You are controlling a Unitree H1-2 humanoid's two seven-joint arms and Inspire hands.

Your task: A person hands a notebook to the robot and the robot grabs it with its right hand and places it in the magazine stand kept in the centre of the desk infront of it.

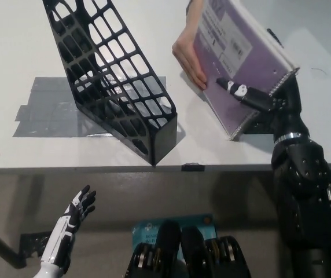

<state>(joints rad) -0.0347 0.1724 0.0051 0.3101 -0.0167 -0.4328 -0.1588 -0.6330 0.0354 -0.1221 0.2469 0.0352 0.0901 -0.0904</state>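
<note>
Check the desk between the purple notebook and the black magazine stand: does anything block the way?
Nothing visible lies on the desk between the notebook and the magazine stand. A person's hand grips the notebook's near edge on that side; the right hand also holds it.

One purple spiral-bound notebook (241, 63); one black lattice plastic magazine stand (110, 78); one person's hand (188, 55); two robot hands, white (78, 209) and black (264, 101).

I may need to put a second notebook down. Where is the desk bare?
Bare: the desk left of the magazine stand, above the grey tape patch. Crowded: right of the stand, where a person's hand and the right hand hold the notebook.
</note>
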